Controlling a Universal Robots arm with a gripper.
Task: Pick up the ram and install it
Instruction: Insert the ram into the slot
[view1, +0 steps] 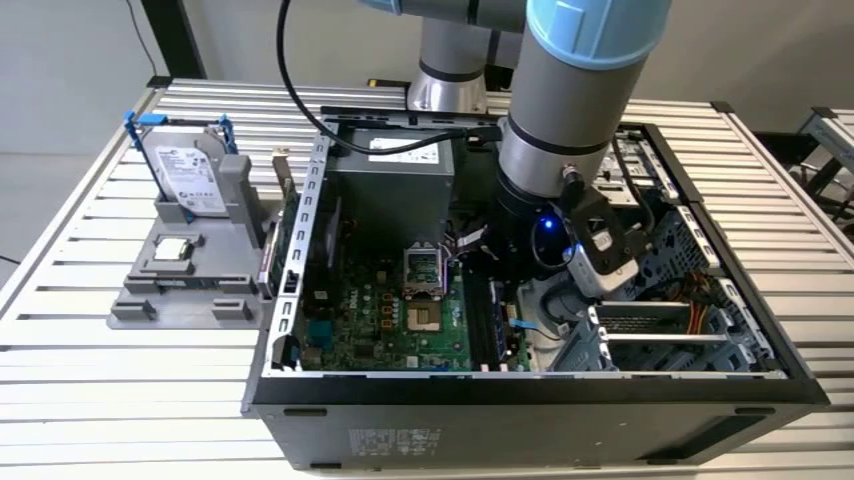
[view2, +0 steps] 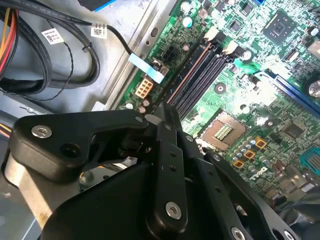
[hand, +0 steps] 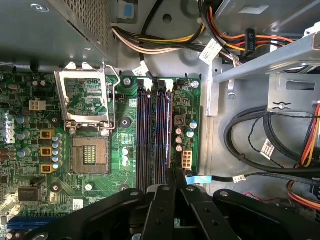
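Stick we take for the ram (view1: 282, 166) stands inside the PC case (view1: 534, 385), in the memory slots, under the gripper (hand: 175, 173). Its long axis is level. Gripper hangs over the memory slots (hand: 154, 135), fingers (view2: 167, 116) pressed together w/ nothing btw them.

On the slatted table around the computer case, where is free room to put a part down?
Bare slats lie between the grey holder and the table front edge, and along the exterior view's right of the case. Inside the case, cables and the claw crowd everything.
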